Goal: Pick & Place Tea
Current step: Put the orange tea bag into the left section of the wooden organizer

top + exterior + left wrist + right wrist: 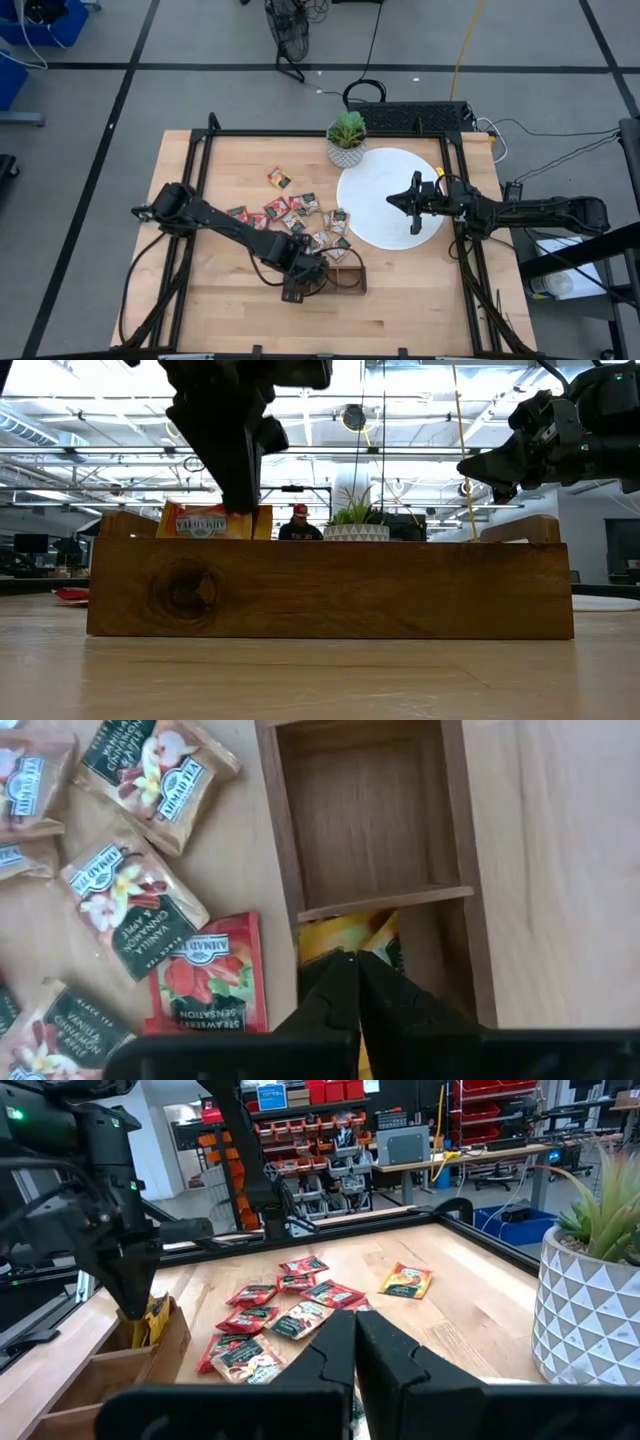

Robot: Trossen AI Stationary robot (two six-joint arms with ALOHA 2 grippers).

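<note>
Wooden tray [345,281]: near the table's front edge, about midway along it; its end compartment under the left arm holds a yellow sachet [340,934] standing on edge, the next compartment shows bare wood.
Left gripper [352,965]: above that end compartment, jaws pinched together on the top of the yellow sachet.
Loose tea [290,215]: a scatter of red and pale sachets flat on the wood just behind the tray, toward the table's middle; a few touch or overlap, and one strawberry sachet [205,977] lies right against the tray's outer wall.
Stray sachet [278,179]: alone, farther back than the rest.
White disc [372,200]: on the right half of the table, beside the scatter.
Right gripper [398,200]: hovering over the disc, jaws closed, holding nothing.
Potted plant [346,140]: at the disc's back edge, near the table's rear.
Person [300,523]: far behind the table, partly hidden by the tray.
</note>
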